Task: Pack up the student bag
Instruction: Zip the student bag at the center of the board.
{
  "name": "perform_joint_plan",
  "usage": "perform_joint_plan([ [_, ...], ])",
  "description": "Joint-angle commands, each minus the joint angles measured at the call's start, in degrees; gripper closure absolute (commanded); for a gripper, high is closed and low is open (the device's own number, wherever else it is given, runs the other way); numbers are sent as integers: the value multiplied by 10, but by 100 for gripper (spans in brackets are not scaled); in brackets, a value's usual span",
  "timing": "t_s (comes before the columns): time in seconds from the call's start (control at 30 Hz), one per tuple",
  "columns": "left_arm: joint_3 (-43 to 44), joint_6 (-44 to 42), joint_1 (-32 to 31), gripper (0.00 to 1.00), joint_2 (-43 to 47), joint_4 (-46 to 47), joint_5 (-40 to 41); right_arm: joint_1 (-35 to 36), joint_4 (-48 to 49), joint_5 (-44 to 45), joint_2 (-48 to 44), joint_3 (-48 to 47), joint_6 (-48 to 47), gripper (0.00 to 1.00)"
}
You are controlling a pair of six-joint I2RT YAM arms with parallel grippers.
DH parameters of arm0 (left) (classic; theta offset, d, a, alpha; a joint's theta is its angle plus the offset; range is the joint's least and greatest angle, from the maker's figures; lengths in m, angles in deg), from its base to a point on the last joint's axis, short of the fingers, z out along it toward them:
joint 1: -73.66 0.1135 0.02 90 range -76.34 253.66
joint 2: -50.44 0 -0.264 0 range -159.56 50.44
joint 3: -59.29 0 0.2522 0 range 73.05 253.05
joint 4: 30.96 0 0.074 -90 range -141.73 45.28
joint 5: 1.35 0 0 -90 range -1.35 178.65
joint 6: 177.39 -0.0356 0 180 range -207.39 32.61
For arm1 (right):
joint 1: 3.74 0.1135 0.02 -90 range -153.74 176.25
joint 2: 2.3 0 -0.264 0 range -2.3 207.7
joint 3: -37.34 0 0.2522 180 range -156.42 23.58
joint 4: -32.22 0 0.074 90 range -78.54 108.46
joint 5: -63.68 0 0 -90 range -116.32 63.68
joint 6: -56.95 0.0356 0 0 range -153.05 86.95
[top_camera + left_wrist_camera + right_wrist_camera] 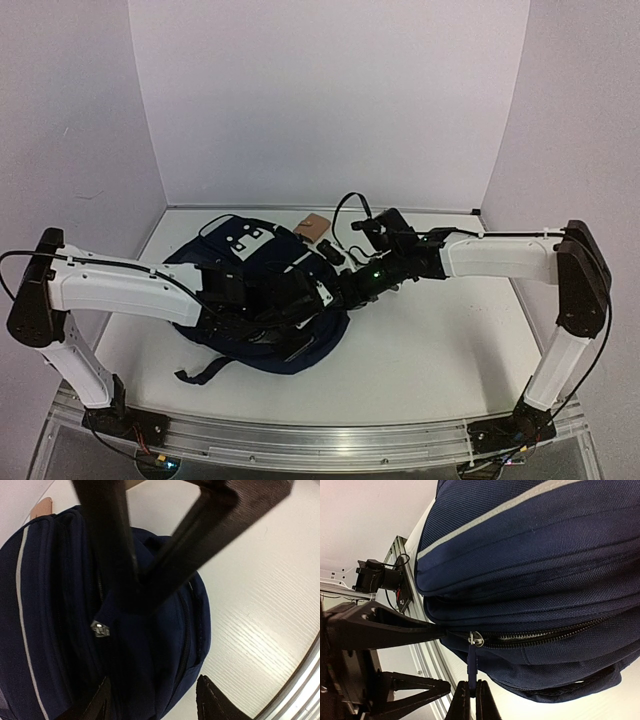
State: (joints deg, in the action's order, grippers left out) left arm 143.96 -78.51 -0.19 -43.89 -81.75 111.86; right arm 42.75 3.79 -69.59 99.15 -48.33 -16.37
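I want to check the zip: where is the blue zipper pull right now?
The blue zipper pull shows at bottom centre of the right wrist view, hanging from the student bag's zip and pinched by the right pincer.

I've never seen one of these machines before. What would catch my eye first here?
A big navy student bag lies on the left half of the table, with the left arm and right arm reaching over it. On its side, the right fingers pinch a blue zipper pull, while the left fingers stand open close to the bag.
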Motion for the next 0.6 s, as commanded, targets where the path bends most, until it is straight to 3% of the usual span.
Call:
perform_joint_plan([
  [0.0, 27, 24, 10, 42, 9, 16, 55, -1, 29, -35, -25, 3, -5, 100],
  [0.33, -41, -11, 44, 45, 59, 30, 13, -1, 31, -23, -15, -15, 1, 100],
  [0.57, -53, -7, 57, 75, 25, -15, -41, -11, 31, -2, -6, -17, -5, 100],
])
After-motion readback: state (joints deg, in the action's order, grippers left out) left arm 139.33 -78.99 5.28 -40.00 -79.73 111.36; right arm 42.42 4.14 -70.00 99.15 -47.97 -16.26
